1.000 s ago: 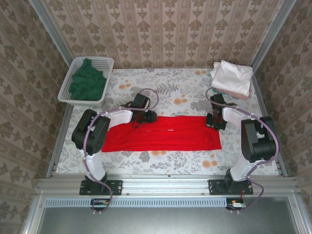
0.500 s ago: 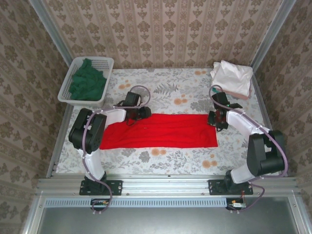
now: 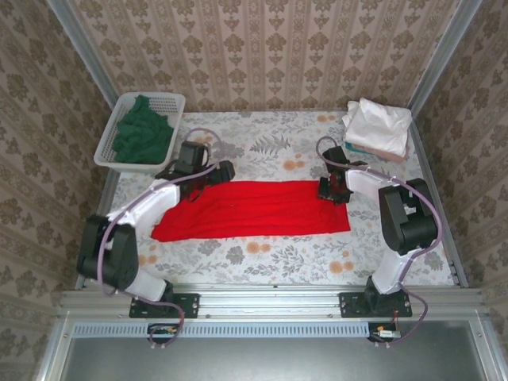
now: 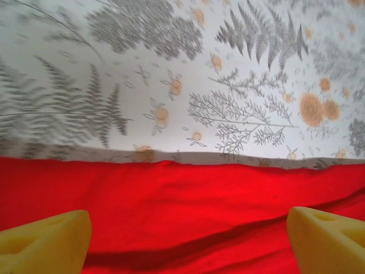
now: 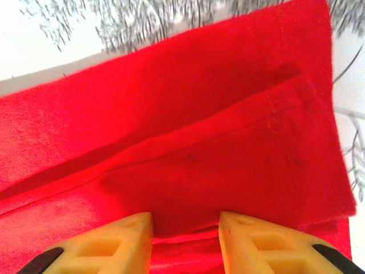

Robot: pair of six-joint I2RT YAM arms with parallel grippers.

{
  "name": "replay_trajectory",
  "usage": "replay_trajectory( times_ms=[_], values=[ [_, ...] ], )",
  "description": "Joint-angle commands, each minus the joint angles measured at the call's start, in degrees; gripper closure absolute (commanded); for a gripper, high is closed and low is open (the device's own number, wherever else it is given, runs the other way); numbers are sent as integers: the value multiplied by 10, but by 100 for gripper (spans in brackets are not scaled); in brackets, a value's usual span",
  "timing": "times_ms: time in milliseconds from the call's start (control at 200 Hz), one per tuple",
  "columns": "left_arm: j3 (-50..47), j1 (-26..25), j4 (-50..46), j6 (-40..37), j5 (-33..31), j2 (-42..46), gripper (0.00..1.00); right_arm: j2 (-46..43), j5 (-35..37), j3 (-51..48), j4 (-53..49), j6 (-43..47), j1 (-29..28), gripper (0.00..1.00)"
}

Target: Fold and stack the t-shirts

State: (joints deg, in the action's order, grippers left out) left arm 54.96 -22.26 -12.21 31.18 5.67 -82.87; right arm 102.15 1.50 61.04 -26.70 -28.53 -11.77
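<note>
The red t-shirt [image 3: 254, 208] lies folded into a long strip across the middle of the table. My left gripper [image 3: 223, 171] hovers at its far left edge, open. In the left wrist view the left gripper [image 4: 188, 245] has its yellow fingertips [image 4: 48, 240] far apart over flat red cloth [image 4: 182, 200]. My right gripper [image 3: 332, 190] is over the strip's far right corner. The right wrist view shows the right gripper [image 5: 185, 234] open a little, its pads [image 5: 256, 240] either side of a layered red fold [image 5: 188, 171]. A dark green t-shirt [image 3: 143, 136] sits in the basket. Folded white and pastel t-shirts [image 3: 379, 127] are stacked at the far right.
The white mesh basket [image 3: 155, 96] stands at the far left corner of the floral tablecloth [image 3: 270, 147]. Patterned walls close in the table on three sides. Bare cloth runs between the red strip and the near rail [image 3: 270, 295].
Both arms have moved toward the far side and the red strip has shifted with them. The left jaws have sprung wide open; the right jaws have parted.
</note>
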Motion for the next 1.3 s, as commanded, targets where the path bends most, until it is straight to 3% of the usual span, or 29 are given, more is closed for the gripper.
replay_trajectory(
  times_ms=[0, 115, 250, 345, 405, 475, 585, 655, 720, 840, 880, 965, 1080, 1200, 1295],
  values=[
    [-65, 33, -67, -2, -63, 58, 0, -2, 7, -20, -5, -6, 18, 62],
    [-115, 99, -82, 0, -65, 75, 0, -23, -5, -33, 3, -3, 18, 62],
    [-127, 129, -80, -12, -46, 56, 2, -29, 1, -34, 1, -1, 19, 62],
    [-120, 129, -108, -11, -56, 45, 22, -29, -7, -34, 4, -1, 19, 61],
    [-129, 132, -112, -7, -73, 49, 41, -30, -8, -38, 10, -3, 20, 61],
    [-138, 138, -100, -10, -68, 52, 46, -27, -9, -41, 13, -3, 19, 61],
    [-112, 138, -113, -20, -51, 31, 64, -20, -9, -44, 14, 0, 20, 61],
    [-102, 127, -130, -18, -53, 27, 64, -18, -9, -45, 14, 0, 20, 61],
    [-105, 115, -150, -16, -71, 35, 47, -19, -9, -48, 16, 0, 20, 61],
    [-102, 85, -169, -49, -62, 43, 36, -16, -12, -44, 15, 2, 20, 61],
    [-93, 71, -173, -66, -62, 30, 37, -14, -13, -42, 14, 3, 20, 61],
    [-67, 60, -181, -103, -53, -9, 50, -12, -14, -40, 16, 6, 20, 61],
    [-35, 60, -188, -133, -70, -53, 43, -13, -15, -42, 16, 8, 21, 61],
    [-9, 61, -183, -162, -71, -94, 43, -13, -15, -42, 15, 9, 21, 60],
    [8, 58, -191, -175, -55, -125, 57, -13, -15, -42, 14, 9, 21, 60]
  ],
)
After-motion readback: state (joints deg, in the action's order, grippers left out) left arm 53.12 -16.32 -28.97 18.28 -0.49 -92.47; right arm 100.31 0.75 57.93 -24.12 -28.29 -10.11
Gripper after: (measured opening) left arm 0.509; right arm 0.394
